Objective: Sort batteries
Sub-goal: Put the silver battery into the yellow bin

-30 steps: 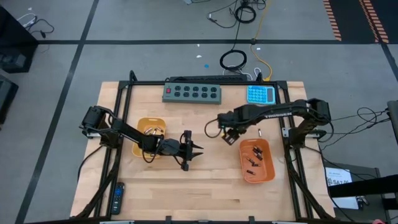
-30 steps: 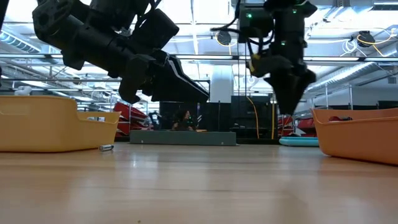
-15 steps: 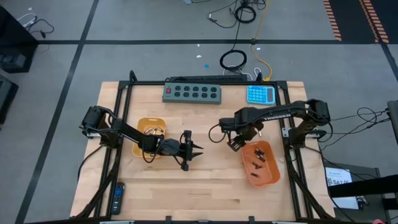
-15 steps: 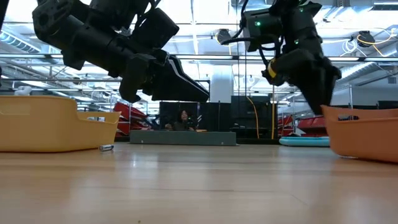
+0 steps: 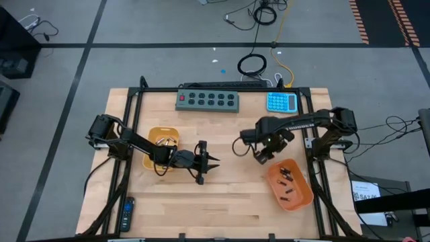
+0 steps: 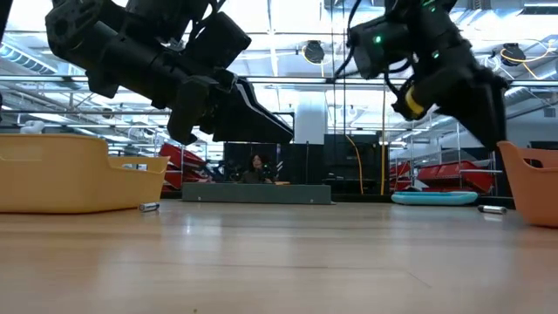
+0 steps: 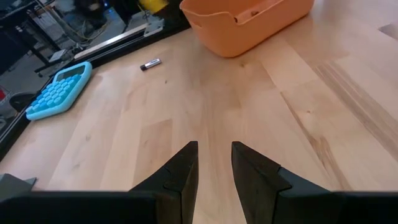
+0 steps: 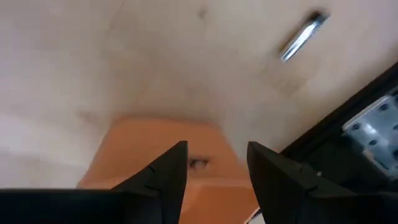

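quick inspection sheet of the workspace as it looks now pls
surface: wooden table, bare in the middle
job's things: dark batteries in right orange tray; left yellow tray; loose battery on the wood
clutter: grey button box, blue calculator, black remote
grippers: left gripper open, empty, mid-table; right gripper open beside right tray
cables: coils on floor
surroundings: person far behind table
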Controlling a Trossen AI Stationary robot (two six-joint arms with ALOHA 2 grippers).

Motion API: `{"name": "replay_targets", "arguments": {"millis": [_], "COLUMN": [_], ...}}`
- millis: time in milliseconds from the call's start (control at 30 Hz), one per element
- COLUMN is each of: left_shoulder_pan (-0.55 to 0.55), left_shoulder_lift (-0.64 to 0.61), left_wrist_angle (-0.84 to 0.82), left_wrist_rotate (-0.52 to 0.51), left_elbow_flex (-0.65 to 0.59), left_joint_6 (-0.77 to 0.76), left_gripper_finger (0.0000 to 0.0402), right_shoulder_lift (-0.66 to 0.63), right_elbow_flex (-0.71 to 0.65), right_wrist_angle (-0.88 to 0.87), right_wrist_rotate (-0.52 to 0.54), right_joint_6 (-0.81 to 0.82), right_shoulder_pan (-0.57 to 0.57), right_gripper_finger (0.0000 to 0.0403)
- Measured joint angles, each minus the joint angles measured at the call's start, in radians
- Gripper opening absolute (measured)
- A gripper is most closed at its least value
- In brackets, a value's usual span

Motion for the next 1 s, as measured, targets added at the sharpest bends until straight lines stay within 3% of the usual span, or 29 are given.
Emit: {"name": "replay_targets", "arguments": {"millis": [200, 433, 867, 1000], "left_shoulder_pan": [-0.001, -0.001, -0.001, -0.001], "left_shoulder_lift": [0.000, 0.000, 0.000, 0.000], "left_wrist_angle": [0.003, 0.002, 0.000, -0.001], "left_wrist_rotate": [0.000, 0.000, 0.001, 0.002], "left_elbow_flex": [0.000, 0.000, 0.000, 0.000], "left_joint_6": [0.001, 0.001, 0.001, 0.001], "left_gripper_finger": [0.0107, 0.0107, 0.0107, 0.0107], "right_shoulder_lift": [-0.001, -0.001, -0.001, -0.004], "right_elbow_flex": [-0.017, -0.179, -0.358, -0.373], "right_wrist_angle": [0.019, 0.139, 0.345, 0.384], "right_wrist_rotate": [0.070, 0.069, 0.067, 0.057], "right_joint_6": [-0.038, -0.130, -0.221, -0.238], "right_shoulder_pan": [-0.144, -0.318, -0.463, -0.473], "right_gripper_finger": [0.0157, 0.0157, 0.0156, 0.0129]}}
